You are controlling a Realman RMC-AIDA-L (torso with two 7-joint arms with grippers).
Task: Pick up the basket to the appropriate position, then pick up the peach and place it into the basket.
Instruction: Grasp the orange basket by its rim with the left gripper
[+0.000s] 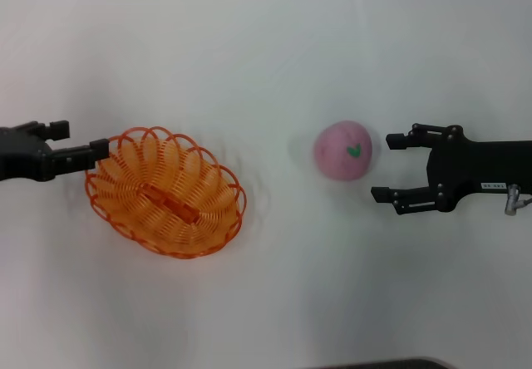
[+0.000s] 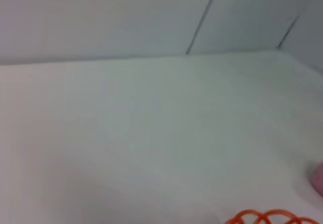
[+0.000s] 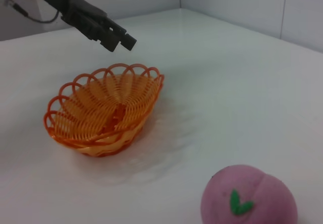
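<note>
Head view: the basket (image 1: pixel 165 192) sits on the white bench (image 1: pixel 274 294), long axis slanting from far-left to near-right. The left claw (image 1: pixel 90 154) is at its left rim; whether it grips, I can't tell. The peach (image 1: pixel 342 150) lies well right, leaf mark up, the right claw (image 1: pixel 385 166) spread wide beside it.

Left wrist view: scalloped rim, bench and the peach's edge.

Right wrist view: peach near, basket beyond, nothing between.
</note>
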